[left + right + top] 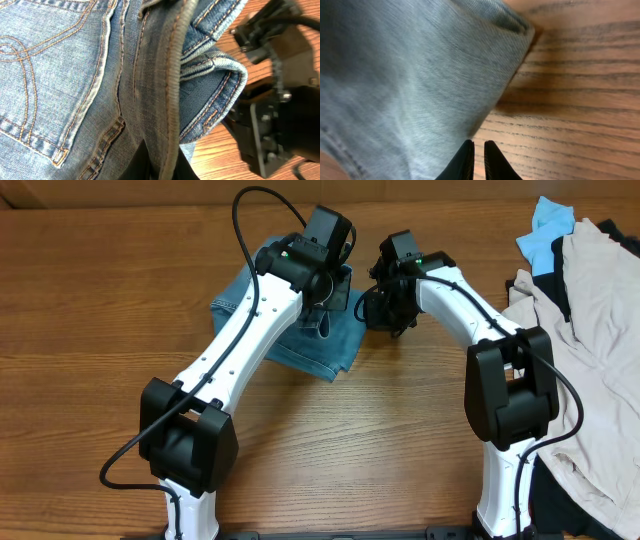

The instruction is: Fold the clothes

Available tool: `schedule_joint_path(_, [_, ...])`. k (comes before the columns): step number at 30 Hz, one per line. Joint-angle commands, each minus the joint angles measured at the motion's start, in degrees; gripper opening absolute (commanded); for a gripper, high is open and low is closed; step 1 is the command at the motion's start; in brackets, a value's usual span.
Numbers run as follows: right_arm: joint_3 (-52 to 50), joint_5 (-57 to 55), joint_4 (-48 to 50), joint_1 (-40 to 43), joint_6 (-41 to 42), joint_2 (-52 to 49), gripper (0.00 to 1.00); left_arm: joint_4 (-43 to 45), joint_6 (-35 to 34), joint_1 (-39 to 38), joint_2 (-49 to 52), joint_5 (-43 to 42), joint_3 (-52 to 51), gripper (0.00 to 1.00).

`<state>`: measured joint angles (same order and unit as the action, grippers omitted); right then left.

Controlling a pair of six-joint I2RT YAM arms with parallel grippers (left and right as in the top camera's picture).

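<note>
We see the jeans [318,348] folded into a bundle at the upper centre of the table [100,290]. Our left gripper [159,165] is clamped on a thick seam near the bundle's upper right edge. Our right gripper [479,159], its fingers nearly together and holding nothing, sits just right of that edge.

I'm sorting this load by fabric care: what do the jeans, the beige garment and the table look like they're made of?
The jeans: faded blue denim, likely cotton; twill weave, orange topstitching. The beige garment: thin, soft, matte cloth draping in folds; fibre unclear. The table: wood or wood-look laminate, smooth, with visible grain.
</note>
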<state>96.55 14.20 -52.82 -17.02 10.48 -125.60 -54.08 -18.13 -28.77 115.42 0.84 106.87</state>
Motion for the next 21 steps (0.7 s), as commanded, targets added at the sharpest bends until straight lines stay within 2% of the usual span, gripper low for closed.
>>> schedule_joint_path(1, [-2.3,2.1,3.1,-0.3,0.3,1.2,0.12,0.3,-1.7,-1.9,0.8,-1.1,1.2,0.04])
schedule_joint_path(17, [-2.4,2.6,4.2,-0.6,0.3,1.2,0.12,-0.1,-4.2,-6.8,7.1,-4.9,1.2,0.04])
schedule_joint_path(21, [-2.2,2.6,3.3,-0.6,0.2,1.2,0.11,-0.6,-4.2,-6.9,7.1,-4.9,1.2,0.07])
